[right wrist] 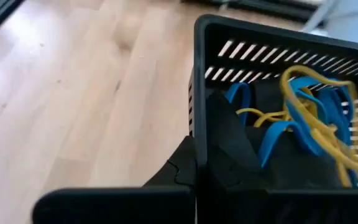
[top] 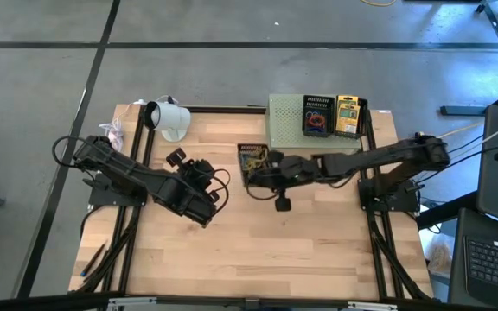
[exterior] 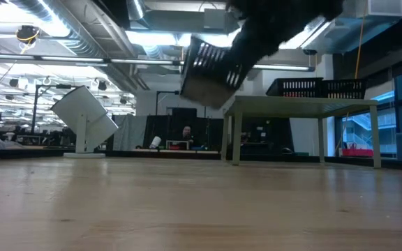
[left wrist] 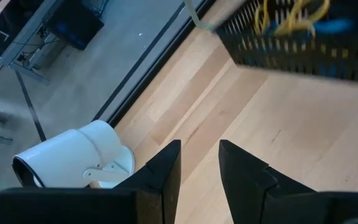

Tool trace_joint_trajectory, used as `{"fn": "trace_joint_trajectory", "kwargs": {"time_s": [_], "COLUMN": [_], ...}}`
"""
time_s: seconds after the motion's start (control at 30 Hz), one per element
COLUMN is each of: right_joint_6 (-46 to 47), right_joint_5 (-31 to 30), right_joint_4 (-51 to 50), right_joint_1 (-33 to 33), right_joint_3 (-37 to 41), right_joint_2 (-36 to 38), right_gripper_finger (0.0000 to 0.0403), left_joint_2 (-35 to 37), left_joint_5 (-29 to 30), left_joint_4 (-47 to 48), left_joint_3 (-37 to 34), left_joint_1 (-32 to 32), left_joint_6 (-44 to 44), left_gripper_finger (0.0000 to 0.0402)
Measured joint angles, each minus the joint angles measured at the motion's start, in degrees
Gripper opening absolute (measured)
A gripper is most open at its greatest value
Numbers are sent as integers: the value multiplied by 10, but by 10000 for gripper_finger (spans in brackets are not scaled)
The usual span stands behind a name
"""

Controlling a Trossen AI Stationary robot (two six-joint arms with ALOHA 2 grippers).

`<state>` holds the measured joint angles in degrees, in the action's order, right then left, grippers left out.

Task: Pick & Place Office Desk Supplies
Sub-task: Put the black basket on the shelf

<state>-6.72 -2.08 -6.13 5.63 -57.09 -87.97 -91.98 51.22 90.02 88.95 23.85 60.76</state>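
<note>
Beyond the table we see a large workshop with ceiling ducts and strip lights, and a person seated far back. Our work surface is a pale wooden table (top: 258, 250) of glued planks, smooth and lightly grained.

We find the right gripper (right wrist: 194, 168) clamped on the wall of a small black basket (right wrist: 278, 99), a slotted plastic box with ribbed sides. In the low view the basket (exterior: 211, 70) hangs tilted, well clear of the tabletop. Inside it lie blue rubber bands (right wrist: 291, 118) and yellow rubber bands (right wrist: 319, 106), thin and looped over one another.

At the table's far edge stands a pale green perforated stand (top: 285, 121), flat-topped on slim legs. On it sit a second black basket (top: 318, 114) with red and blue bands inside, and just beside it a yellow printed packet (top: 347, 116).

We see the left gripper (left wrist: 199, 163) near the table's left middle, its blunt dark fingers a little apart and holding nothing. Near it stands a white lamp, smooth and rounded, upright on its base.
</note>
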Motion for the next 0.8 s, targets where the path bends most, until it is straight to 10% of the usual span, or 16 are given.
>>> {"fn": "trace_joint_trajectory", "kwargs": {"time_s": [0.3,0.8], "right_joint_6": [-86,-106], "right_joint_5": [-110,-38], "right_joint_4": [-240,-385], "right_joint_1": [-44,-187], "right_joint_3": [-126,-169], "right_joint_2": [56,47], "right_gripper_finger": [1,0], "left_joint_2": [0,0], "left_joint_5": [3,3], "left_joint_4": [0,0], "left_joint_3": [0,0], "left_joint_1": [2,2], "left_joint_6": [3,6], "left_gripper_finger": [102,102]}}
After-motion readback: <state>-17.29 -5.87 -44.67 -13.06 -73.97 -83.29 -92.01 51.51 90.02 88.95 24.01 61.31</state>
